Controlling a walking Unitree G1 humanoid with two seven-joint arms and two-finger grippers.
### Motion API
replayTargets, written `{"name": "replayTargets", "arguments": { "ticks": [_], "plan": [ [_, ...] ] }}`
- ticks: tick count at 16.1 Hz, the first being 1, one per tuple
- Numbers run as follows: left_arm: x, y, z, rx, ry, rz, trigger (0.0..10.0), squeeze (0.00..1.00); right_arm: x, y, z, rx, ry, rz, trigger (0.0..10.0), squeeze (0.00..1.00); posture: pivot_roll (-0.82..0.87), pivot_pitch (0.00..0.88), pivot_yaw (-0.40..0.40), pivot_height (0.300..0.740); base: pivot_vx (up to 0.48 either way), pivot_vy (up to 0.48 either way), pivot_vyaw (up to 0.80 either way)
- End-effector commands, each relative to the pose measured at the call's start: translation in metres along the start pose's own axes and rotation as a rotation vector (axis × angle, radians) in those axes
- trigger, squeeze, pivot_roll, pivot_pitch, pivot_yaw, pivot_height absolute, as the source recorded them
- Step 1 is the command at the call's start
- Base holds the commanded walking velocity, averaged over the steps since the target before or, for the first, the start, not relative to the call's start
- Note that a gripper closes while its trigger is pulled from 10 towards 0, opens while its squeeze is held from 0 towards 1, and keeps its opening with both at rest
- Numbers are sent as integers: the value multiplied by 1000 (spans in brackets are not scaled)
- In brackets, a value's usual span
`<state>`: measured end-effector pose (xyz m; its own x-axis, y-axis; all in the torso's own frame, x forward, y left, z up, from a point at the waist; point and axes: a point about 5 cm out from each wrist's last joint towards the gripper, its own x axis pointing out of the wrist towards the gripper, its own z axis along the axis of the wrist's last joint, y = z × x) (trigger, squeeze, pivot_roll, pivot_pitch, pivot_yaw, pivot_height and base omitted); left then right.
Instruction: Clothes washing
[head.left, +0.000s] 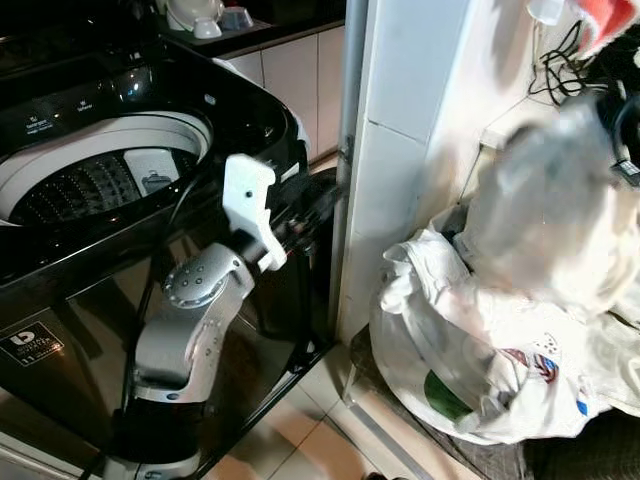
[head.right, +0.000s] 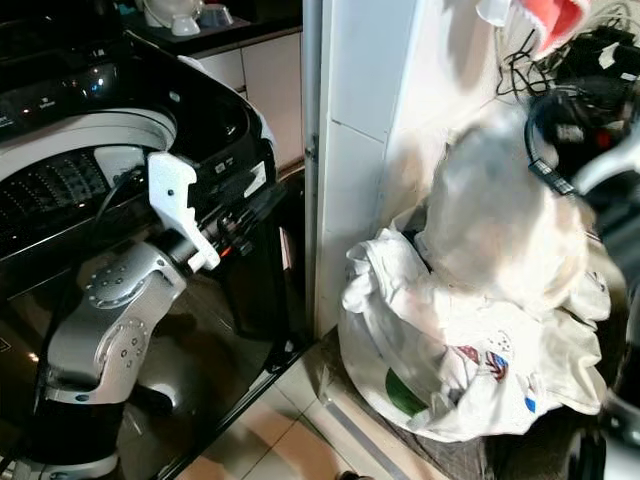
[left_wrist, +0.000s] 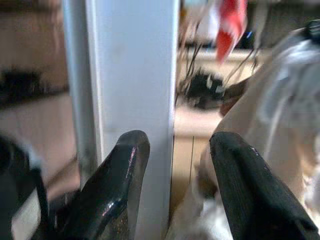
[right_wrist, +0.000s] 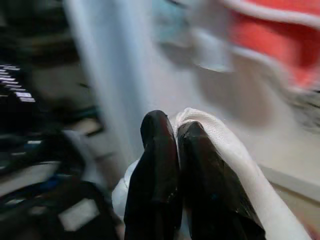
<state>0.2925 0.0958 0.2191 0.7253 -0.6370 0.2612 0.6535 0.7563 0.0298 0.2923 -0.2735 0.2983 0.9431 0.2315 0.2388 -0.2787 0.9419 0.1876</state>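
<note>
1. The right end effector (right_wrist: 177, 150) has its two fingers pressed together on a fold of white cloth (right_wrist: 220, 145). In the head views that cloth shows as a blurred pale mass (head.left: 560, 200) lifted above the pile (head.left: 500, 350).
2. The left end effector (left_wrist: 175, 185) has its fingers apart with nothing between them. It is held out beside the washer (head.left: 150, 300), aimed past the white wall corner (head.left: 400, 150) toward the pile.
3. Risk, as I judge it: the right pinch takes only a thin fold, so the cloth could slip free on the swing to the drum. The cause would be its weight and loose hang.
4. Second risk: the trailing cloth could snag on the wall corner that stands between the right end effector and the washer, or drag other pieces off the pile.
5. Third risk: cables (head.left: 560, 60) hang on the wall just beyond the lifted cloth and might catch on the arm.
6. Containers: the pile beneath the right end effector looks bundled in a white bag or sheet, which I cannot tell apart, with printed fabric and a green patch (head.left: 445, 395) showing.
7. Farther off, beyond the left end effector, the washer's lid is open; the drum (head.left: 90, 185) looks empty as far as it shows.
</note>
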Motion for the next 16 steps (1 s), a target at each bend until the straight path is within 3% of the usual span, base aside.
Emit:
{"name": "replayTargets", "arguments": {
  "ticks": [1,2,3,6,9,10,11,12,13,16],
  "plan": [
    [7,-4,13,22,-57,-38,10000,0,3,16,10,16,-20,98,0,0,-66,0,2,740,0,0,0],
    [12,-4,18,-12,-76,-41,10000,0,5,24,11,26,-12,143,0,0,-66,0,2,740,0,0,0],
    [31,-8,45,-107,-218,-93,10000,1000,14,52,7,34,41,284,0,0,-67,0,-7,740,0,0,0],
    [46,-23,69,-132,-346,-233,10000,1000,24,77,-3,94,71,387,0,0,-61,0,-18,740,0,0,0],
    [56,-32,63,-130,-293,-304,10000,1000,29,94,-8,142,83,451,0,0,-63,0,-17,740,0,0,0],
    [58,-35,52,-129,-238,-316,10000,1000,29,102,-7,174,76,484,0,0,-66,0,-15,740,0,0,0],
    [58,-37,41,-139,-205,-313,10000,424,29,108,-5,199,70,510,0,0,-68,0,-14,740,0,0,0],
    [59,-37,39,-143,-199,-312,10000,424,29,109,-5,205,69,515,0,0,-68,0,-14,740,0,0,0],
    [61,-40,28,-145,-171,-297,10000,75,28,114,-5,231,63,536,0,0,-70,0,-13,740,0,0,0],
    [65,-40,17,-75,-124,-267,10000,8,25,120,-5,244,64,560,0,0,-75,0,-8,740,0,0,0]
  ]
}}
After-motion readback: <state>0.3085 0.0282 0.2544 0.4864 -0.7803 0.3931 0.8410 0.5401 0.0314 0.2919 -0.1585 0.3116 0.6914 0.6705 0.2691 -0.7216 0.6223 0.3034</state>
